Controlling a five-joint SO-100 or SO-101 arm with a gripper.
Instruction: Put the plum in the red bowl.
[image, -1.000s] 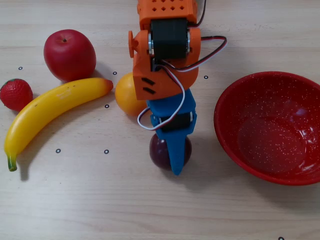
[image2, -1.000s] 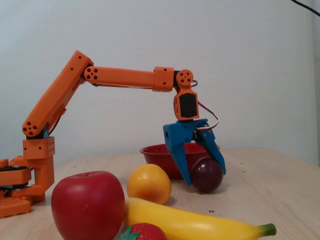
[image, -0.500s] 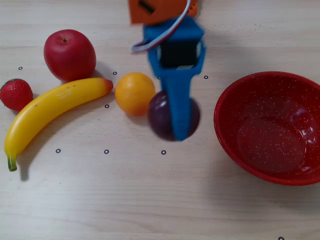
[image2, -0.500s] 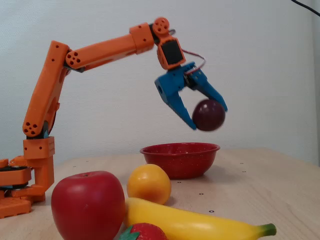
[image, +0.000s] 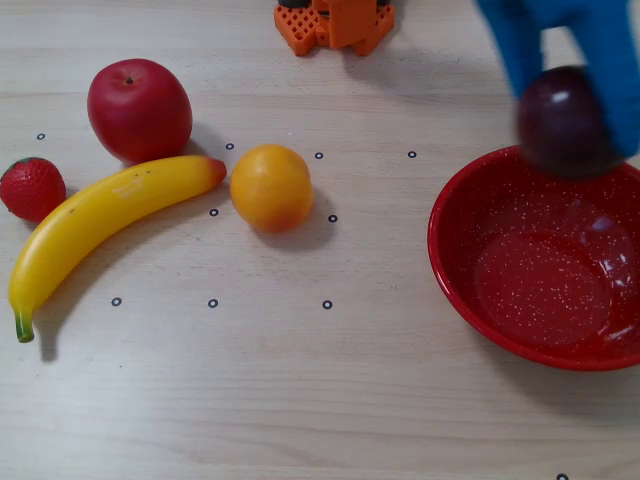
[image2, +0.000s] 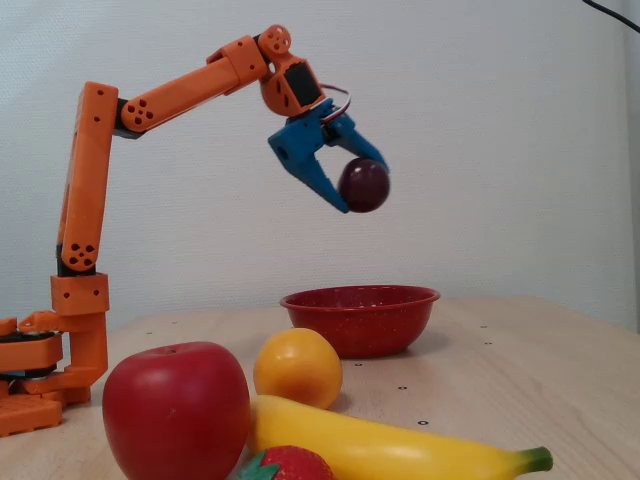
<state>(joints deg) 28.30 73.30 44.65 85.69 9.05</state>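
My blue gripper (image2: 360, 192) is shut on the dark purple plum (image2: 364, 185) and holds it high in the air. Seen from the side, the plum hangs well above the red bowl (image2: 360, 318). From above, the gripper (image: 566, 120) and the plum (image: 566, 120) sit at the top right, over the far rim of the speckled red bowl (image: 540, 255), which is empty. The blue fingers (image: 518, 50) look blurred and large here because they are close to the camera.
An orange (image: 271, 187), a yellow banana (image: 100, 225), a red apple (image: 139, 108) and a strawberry (image: 30, 187) lie left of the bowl. The arm's orange base (image: 334, 22) stands at the table's far edge. Small black dot marks are scattered on the wood.
The gripper has lifted the plum off the table, raised it high and carried it to the right from beside the orange to above the bowl's far rim.
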